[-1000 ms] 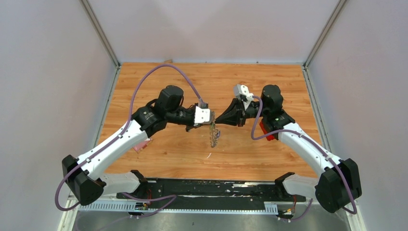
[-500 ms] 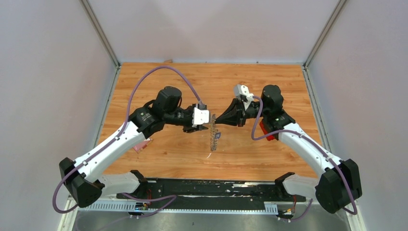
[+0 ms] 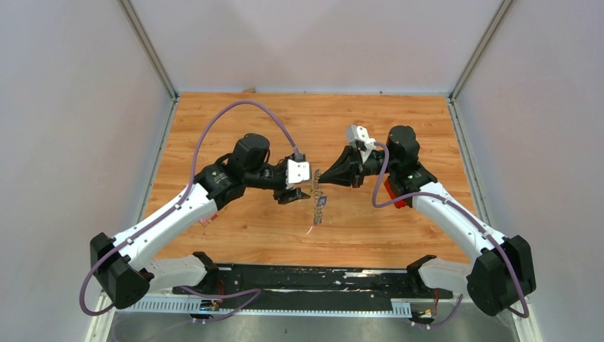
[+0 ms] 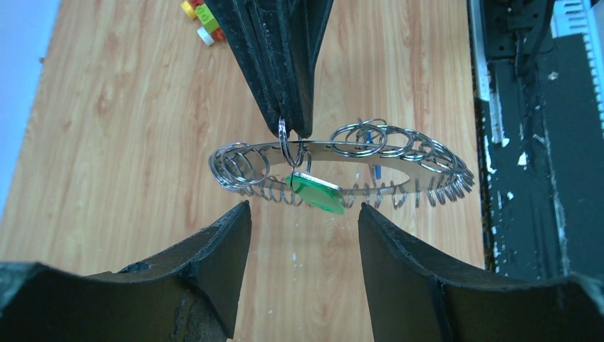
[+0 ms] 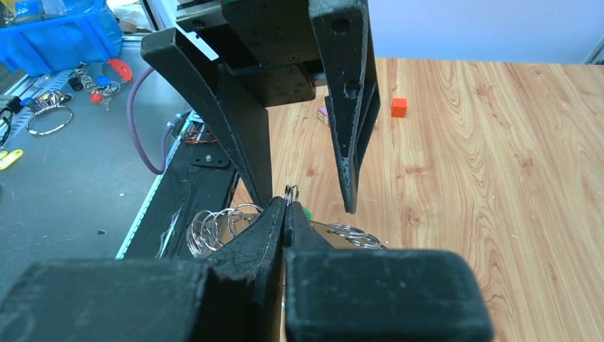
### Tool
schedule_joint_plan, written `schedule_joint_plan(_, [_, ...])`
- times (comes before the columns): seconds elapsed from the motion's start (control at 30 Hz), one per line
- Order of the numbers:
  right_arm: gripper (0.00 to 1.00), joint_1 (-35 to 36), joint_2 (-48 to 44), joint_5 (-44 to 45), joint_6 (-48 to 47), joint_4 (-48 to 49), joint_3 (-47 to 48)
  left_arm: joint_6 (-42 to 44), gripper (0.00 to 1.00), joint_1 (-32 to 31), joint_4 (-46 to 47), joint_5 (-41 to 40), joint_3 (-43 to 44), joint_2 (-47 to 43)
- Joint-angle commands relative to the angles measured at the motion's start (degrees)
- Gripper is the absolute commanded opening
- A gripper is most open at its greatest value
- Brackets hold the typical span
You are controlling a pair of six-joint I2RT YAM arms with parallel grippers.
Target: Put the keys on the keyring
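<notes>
While the right gripper [image 4: 290,127] reaches in from 12 o'clock in the left wrist view, its claw is pressed together, clamped on the keyring [image 4: 420,160] by one small split ring [image 4: 285,142] at the rim; the keyring, a flat silver hoop fringed with many such rings, hangs in the air above the wooden table [image 4: 107,142]; the green key [image 4: 318,194] dangles just below the pinch, at 5 o'clock of it; a sliver of the blue key [image 4: 376,173] shows inside the hoop toward 3 o'clock; the left gripper [image 4: 303,214] sits at 6 o'clock, its fingers [image 4: 221,249] apart and touching nothing; small coloured bricks [image 4: 203,14] lie on the table at 11 o'clock.
</notes>
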Motion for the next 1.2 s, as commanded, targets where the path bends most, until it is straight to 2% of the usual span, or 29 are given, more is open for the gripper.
schedule_joint_plan(0.0, [0.00,-0.4,-1.6,-0.1,-0.9,1.7,1.4,-6.9,0.64,0.2,6.8,2.9,-1.8,-1.2])
schedule_joint_plan(0.3, [0.00,-0.5,-1.5,0.0,-1.1,1.5,1.5,-12.0,0.65,0.2,12.8,3.4,-4.7,-0.9])
schedule_joint_plan(0.5, [0.00,-0.6,-1.5,0.1,-1.3,1.2,1.5,-13.6,0.61,0.1,15.2,2.7,-5.3,-0.4])
schedule_joint_plan(0.93, [0.00,-0.6,-1.4,0.5,-1.4,1.1,1.5,-14.0,0.36,0.1,15.1,4.5,-5.4,0.3])
schedule_joint_plan(1.17, [0.00,-0.5,-1.6,0.8,-1.3,1.1,1.5,-13.6,0.26,0.1,14.9,4.9,-5.7,0.4])
